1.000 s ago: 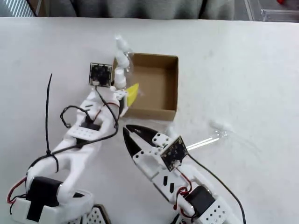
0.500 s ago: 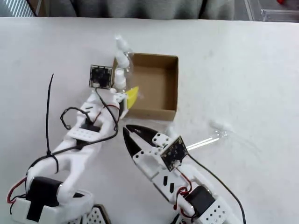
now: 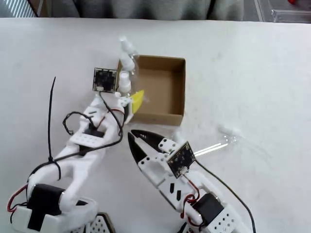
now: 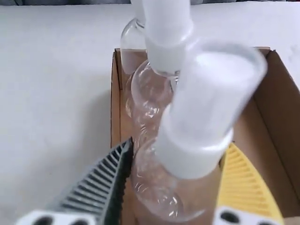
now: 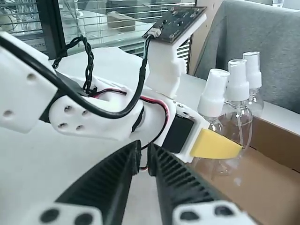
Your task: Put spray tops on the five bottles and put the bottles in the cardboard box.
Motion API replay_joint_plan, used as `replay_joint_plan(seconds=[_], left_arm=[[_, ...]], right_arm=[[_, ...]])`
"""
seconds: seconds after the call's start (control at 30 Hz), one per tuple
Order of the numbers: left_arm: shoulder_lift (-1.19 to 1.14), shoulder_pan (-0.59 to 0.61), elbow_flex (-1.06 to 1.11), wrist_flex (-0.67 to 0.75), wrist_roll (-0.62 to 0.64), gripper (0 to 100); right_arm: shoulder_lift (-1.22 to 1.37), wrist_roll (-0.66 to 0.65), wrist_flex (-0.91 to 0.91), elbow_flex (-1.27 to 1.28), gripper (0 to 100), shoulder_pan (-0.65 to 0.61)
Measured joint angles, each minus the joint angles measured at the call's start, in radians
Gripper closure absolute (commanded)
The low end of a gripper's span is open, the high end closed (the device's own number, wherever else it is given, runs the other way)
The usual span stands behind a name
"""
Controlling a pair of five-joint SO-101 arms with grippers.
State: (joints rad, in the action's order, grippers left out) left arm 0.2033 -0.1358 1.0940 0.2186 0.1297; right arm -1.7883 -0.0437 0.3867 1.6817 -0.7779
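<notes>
Held bottle point(image 4: 187, 140): clear, round-bodied, fitted with a white spray top and a translucent cap. It stands upright at the left wall of the cardboard box point(image 3: 158, 116), above the box interior. Whether its base rests on the box floor cannot be told.

Left pincer point(image 4: 178, 147): grasping the held bottle, with the ribbed grey finger on one side of the glass body and the yellow finger on the other.

Second bottle point(image 4: 152, 89): same type, spray top fitted, upright, just beyond the held bottle along the same box wall.

Third bottle point(image 4: 131, 35): same type, spray top fitted, upright, farthest along the row at the box's far left corner. In the high view the three form a short line at that edge of the box: held bottle point(image 3: 125, 81), second bottle point(image 3: 129, 62), third bottle point(image 3: 126, 46).

Cardboard box: brown, open-topped, square, at the middle of the white tabletop point(image 3: 243, 73).

Right pincer point(image 3: 131, 136): black ribbed fingers clenched to a narrow slit with nothing between them. It is low over the tabletop, just in front of the box's near wall and beside the left arm.

Loose spray top point(image 3: 227, 140): white head with a thin dip tube, lying flat on the tabletop to the right of the right arm, well apart from the box.
</notes>
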Motion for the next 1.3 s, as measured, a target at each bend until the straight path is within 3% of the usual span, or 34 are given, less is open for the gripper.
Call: replay_joint_plan(seconds=[0.4, 0.53, 1.1, 1.3], left_arm=[[0.33, 0.025, 0.112, -0.221, 0.0, 72], [0.442, 0.035, 0.146, -0.311, -0.051, 72], [1.053, 0.038, 0.175, -1.076, -0.069, 72], [1.258, 0.038, 0.296, -1.194, -0.069, 72]], right_arm=[[0.0, 0.0, 0.0, 0.0, 98.4, 0.0], [0.0, 0.0, 0.0, 0.0, 98.4, 0.0], [0.0, 0.0, 0.011, 0.0, 98.4, 0.038], [0.0, -0.008, 0.058, 0.0, 98.4, 0.038]])
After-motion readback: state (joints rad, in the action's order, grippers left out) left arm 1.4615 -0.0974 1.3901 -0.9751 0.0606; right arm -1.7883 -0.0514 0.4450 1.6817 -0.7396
